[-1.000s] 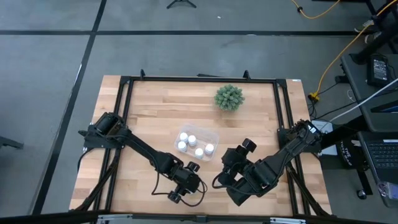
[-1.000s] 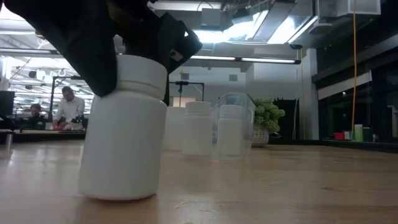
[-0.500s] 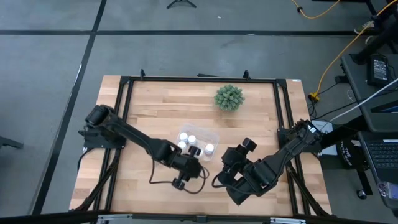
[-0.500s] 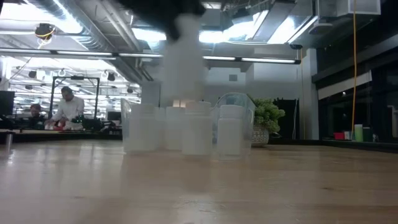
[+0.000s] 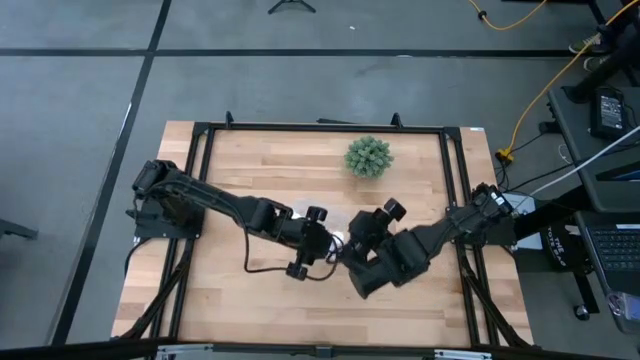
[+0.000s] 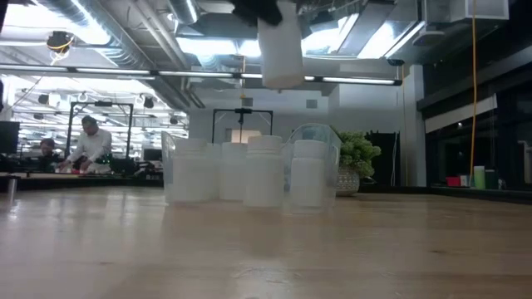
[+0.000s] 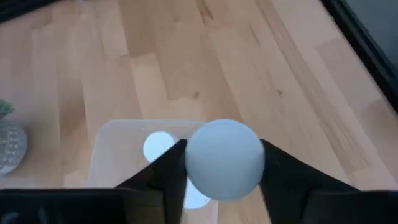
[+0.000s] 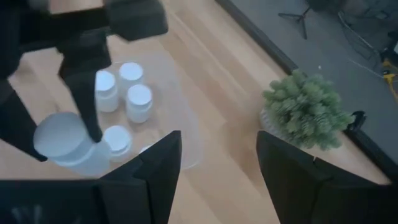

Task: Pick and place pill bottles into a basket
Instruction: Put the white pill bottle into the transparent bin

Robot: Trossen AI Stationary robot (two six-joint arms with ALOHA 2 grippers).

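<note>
Left gripper (image 7: 221, 180) clamped on a pill bottle (image 7: 224, 160) – raised above the basket (image 7: 118, 134), right gripper (image 8: 217, 162) empty, jaws apart

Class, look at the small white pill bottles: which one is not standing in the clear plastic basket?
The small white pill bottle clamped in the left gripper, held in the air above the clear plastic basket; the others stand inside it.

A green spiky plant (image 5: 368, 157) in a small pot stands on the wooden table (image 5: 250, 170), near its far edge. Beyond the table, a person (image 6: 87, 145) works at a bench.
</note>
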